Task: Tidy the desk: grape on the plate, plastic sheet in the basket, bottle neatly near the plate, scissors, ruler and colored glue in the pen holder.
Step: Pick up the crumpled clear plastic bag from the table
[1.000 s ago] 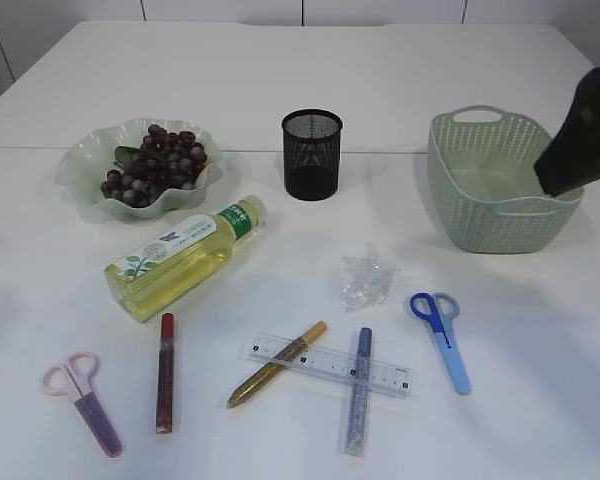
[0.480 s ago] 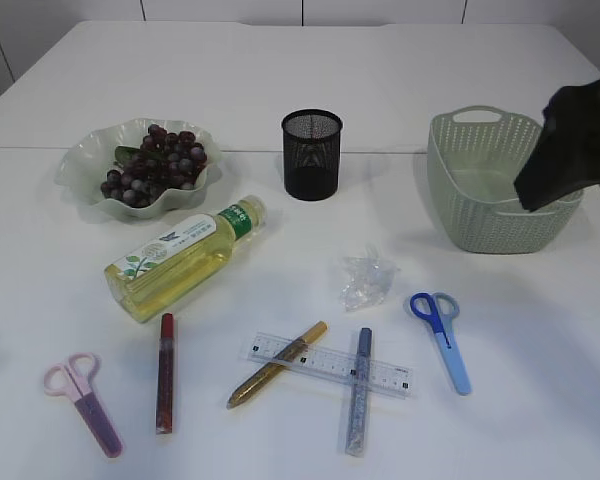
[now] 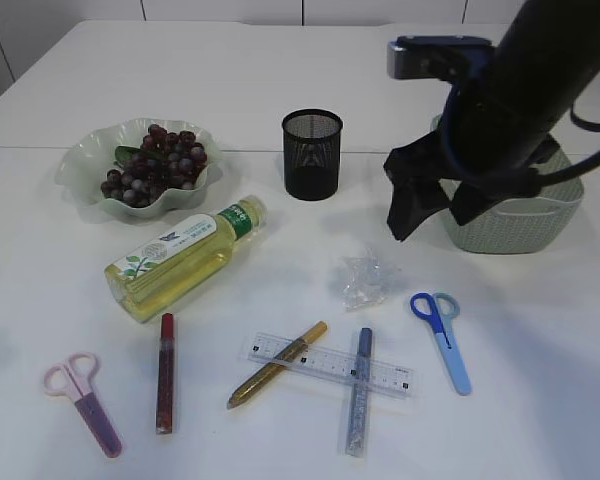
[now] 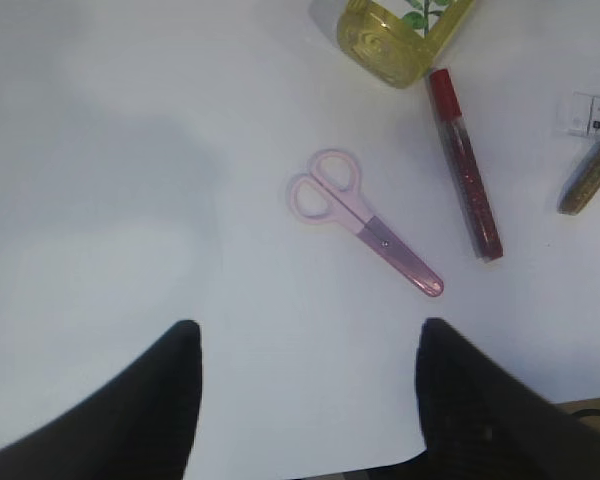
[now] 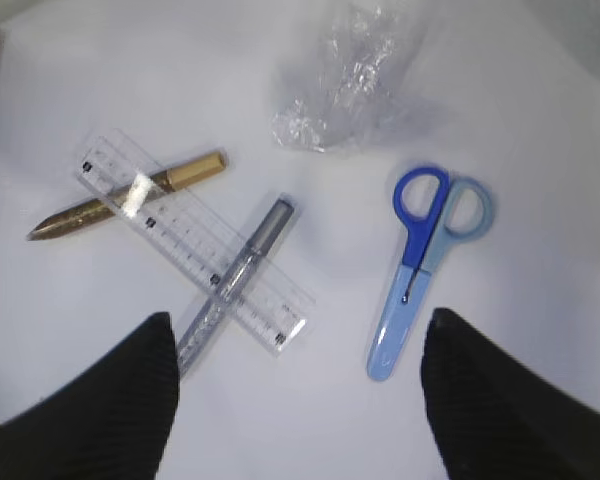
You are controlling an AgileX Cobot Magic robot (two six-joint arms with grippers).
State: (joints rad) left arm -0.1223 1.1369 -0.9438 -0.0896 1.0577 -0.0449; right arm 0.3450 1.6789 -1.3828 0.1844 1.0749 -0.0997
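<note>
Near the front left corner of the white tabletop (image 3: 500, 430) lie the pink plastic scissors (image 3: 83, 400), handles toward the left edge. The left gripper (image 4: 305, 400) hangs above them with its two dark fingers spread apart and nothing between them. Toward the back left sits the pale green scalloped plate (image 3: 80, 165) with the bunch of dark purple grapes (image 3: 155, 165) on it. Just in front of the plate, the clear bottle of yellow liquid (image 3: 180, 258) lies on its side, cap pointing toward the back. The red glitter glue tube (image 3: 165, 372) lies near the bottle's base.

Toward the middle of the front edge, the transparent plastic ruler (image 3: 330, 364) rests across the gold glitter glue tube (image 3: 277, 363), and the silver glitter glue tube (image 3: 358, 391) lies under the ruler. The black mesh pen holder (image 3: 312, 154) stands upright at centre back. The crumpled clear plastic sheet (image 3: 365, 278) lies right of centre, with the blue plastic scissors (image 3: 442, 338) in front of it and to the right. The right gripper (image 3: 425, 212) hovers above the sheet, fingers wide apart and empty. The pale green woven basket (image 3: 505, 215) sits near the right edge.
</note>
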